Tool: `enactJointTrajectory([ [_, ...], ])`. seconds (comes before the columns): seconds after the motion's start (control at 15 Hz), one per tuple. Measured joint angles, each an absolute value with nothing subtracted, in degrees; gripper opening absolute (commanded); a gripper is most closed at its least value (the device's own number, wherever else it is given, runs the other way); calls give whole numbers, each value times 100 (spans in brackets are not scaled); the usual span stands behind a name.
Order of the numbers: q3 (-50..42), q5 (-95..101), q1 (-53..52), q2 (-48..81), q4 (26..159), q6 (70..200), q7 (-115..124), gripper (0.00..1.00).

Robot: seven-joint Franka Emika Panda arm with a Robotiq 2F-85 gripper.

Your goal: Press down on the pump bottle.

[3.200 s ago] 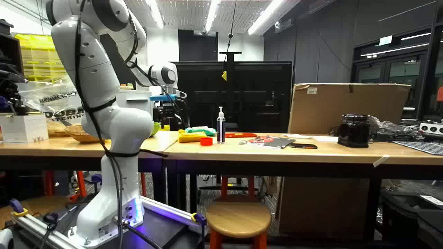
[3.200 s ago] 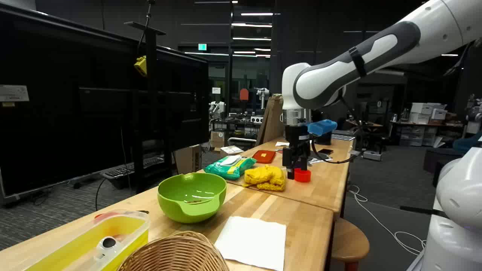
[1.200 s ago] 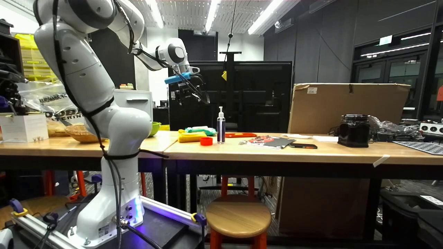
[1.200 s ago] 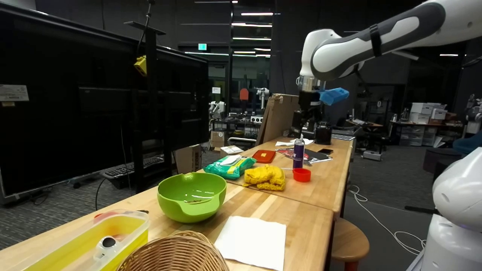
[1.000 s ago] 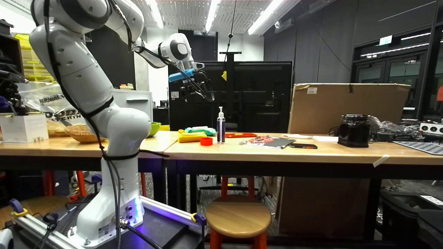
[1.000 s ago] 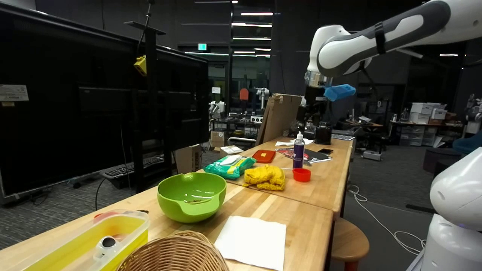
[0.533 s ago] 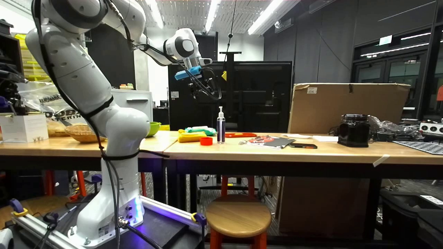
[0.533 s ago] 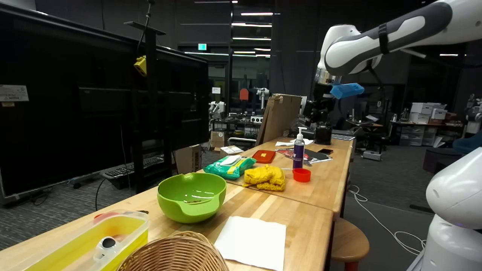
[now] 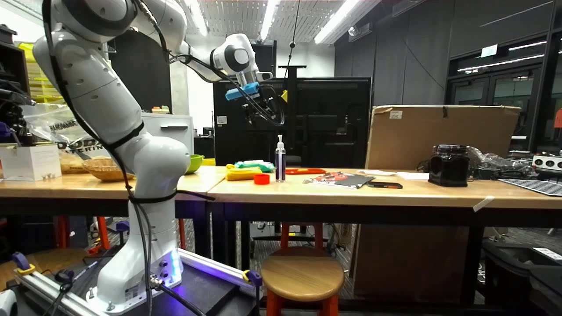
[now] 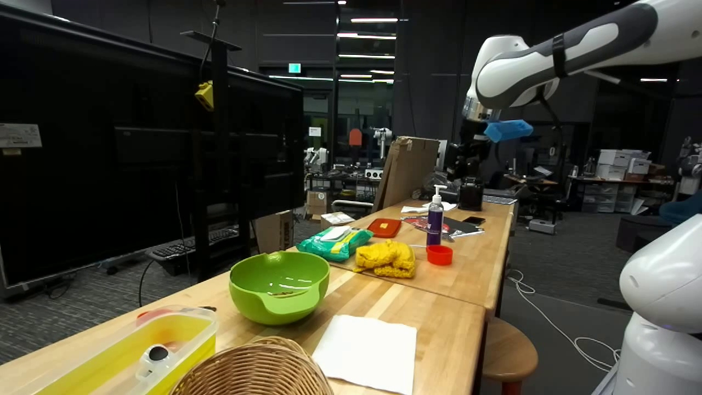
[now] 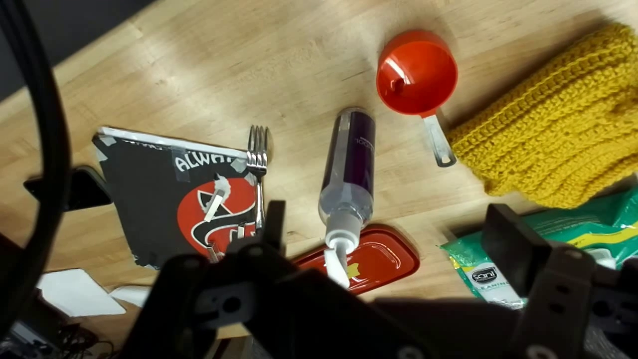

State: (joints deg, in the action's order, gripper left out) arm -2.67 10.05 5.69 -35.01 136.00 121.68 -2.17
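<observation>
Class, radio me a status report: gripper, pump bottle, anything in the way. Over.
Gripper open, empty. Pump bottle upright, lower than gripper, untouched. Red measuring cup beside it, apart, not over the pump head.

Wrist view: gap between parted jaws of claw (image 11: pixel 394 234). Obstacles: pump bottle (image 11: pixel 349 164), centre; red cup (image 11: pixel 417 72) and yellow knit (image 11: pixel 553 124), upper right. Lane over desk (image 11: pixel 294 109) between pump bottle and fork (image 11: pixel 258 159), centre left. Both exterior views: open air between claw and pump bottle.
</observation>
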Motion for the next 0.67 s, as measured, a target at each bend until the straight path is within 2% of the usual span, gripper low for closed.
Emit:
enactJointTrajectory([
  [0.4,-268,1009,568,-3424,13417,12167,-395,21],
  [0.6,-268,1017,569,-3383,13330,12166,-418,1],
  [0.67,-274,1017,569,-3366,13301,12159,-418,0],
])
